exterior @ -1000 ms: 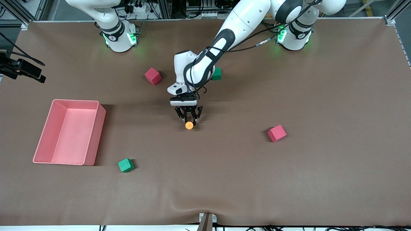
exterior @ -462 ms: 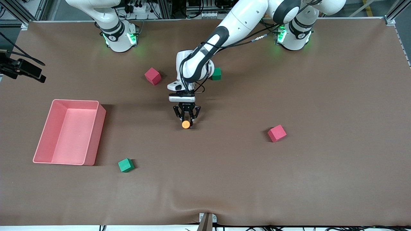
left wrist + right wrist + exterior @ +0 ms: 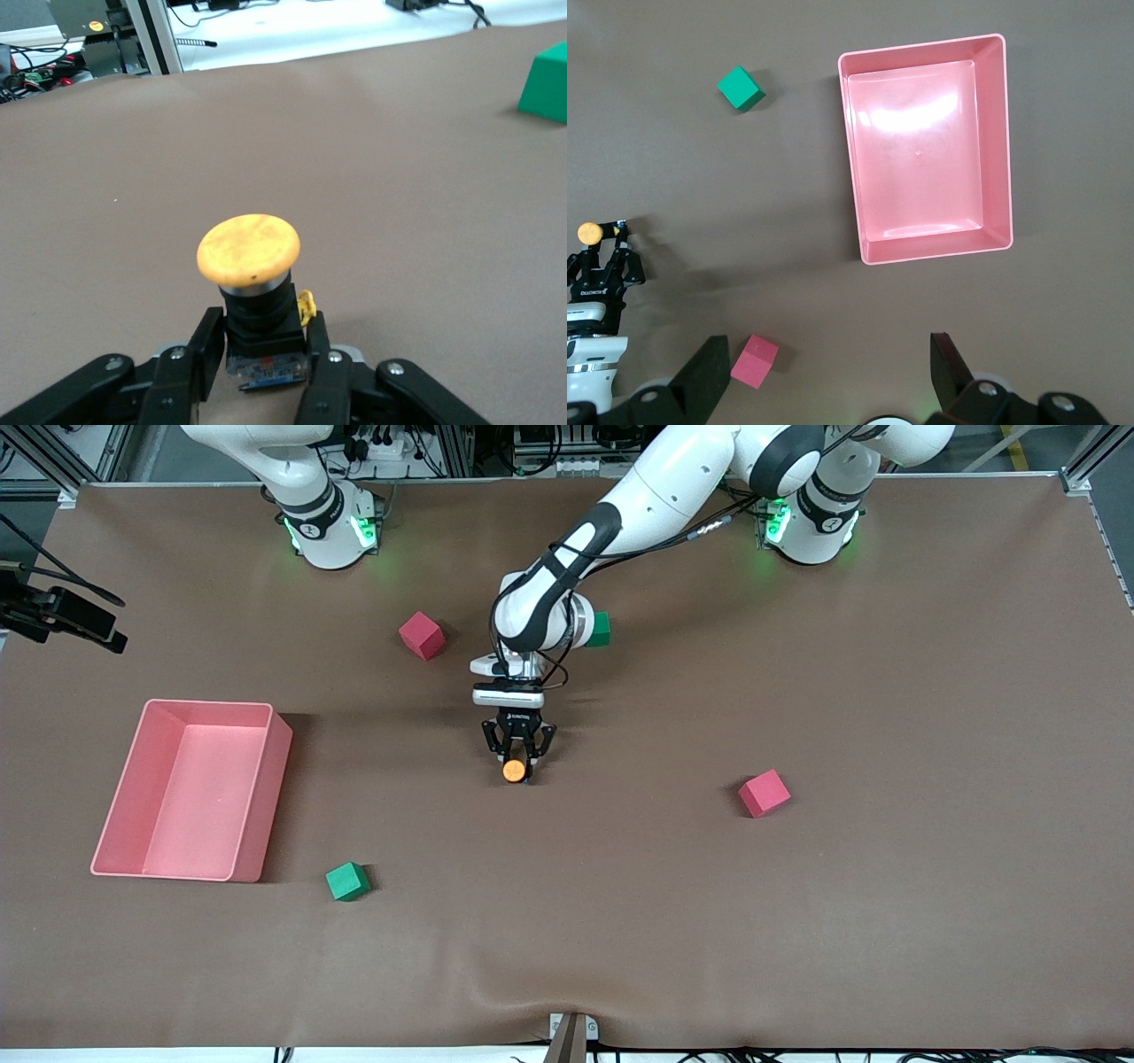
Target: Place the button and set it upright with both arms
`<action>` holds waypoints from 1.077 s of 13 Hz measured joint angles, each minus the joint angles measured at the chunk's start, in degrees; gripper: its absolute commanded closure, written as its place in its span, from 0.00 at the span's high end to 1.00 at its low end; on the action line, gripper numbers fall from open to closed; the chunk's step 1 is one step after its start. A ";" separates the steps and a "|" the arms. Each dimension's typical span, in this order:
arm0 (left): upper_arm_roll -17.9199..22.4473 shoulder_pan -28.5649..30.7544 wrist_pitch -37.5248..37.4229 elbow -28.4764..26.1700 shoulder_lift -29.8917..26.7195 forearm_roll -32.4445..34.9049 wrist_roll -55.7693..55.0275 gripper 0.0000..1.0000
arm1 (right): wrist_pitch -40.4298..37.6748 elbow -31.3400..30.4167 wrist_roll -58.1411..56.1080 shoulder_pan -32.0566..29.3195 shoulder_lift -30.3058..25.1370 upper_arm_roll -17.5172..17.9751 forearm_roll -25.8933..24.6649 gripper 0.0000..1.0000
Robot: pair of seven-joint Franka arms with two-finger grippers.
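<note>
The brown surface (image 3: 797, 921) carries a pink tray (image 3: 257, 815) toward my right arm's end. My left arm's fingers (image 3: 516, 762) sit low at mid-surface, clamped on the black body of the button (image 3: 513, 771), orange cap upward. My right arm's fingers (image 3: 824, 372) wait spread wide and empty, high over the tray's end

The button (image 3: 513, 771) sat mid-table (image 3: 886, 912) in the left tool (image 3: 516, 766). From it, one cube (image 3: 422, 635) lay at eleven o'clock, another cube (image 3: 600, 629) at one, a third cube (image 3: 764, 793) at three, a fourth cube (image 3: 346, 881) at eight, and the bin (image 3: 266, 797) at nine.
</note>
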 measured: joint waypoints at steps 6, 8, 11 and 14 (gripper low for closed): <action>-0.23 -0.14 -1.55 -0.47 0.37 -2.34 -2.95 1.00 | 0.00 0.00 0.00 0.00 0.00 -0.03 0.00 1.00; -1.50 -0.42 -1.79 0.20 -0.09 -9.46 -3.02 1.00 | 0.00 0.00 0.00 0.00 0.00 -0.05 0.00 1.00; -6.00 -1.33 -7.78 0.97 -4.22 -23.96 -0.64 1.00 | -0.01 0.00 0.00 0.00 0.00 -0.07 0.00 1.00; -8.47 -1.76 -17.99 1.23 -10.58 -40.24 8.95 1.00 | -0.02 0.00 0.00 0.00 0.00 -0.08 0.00 1.00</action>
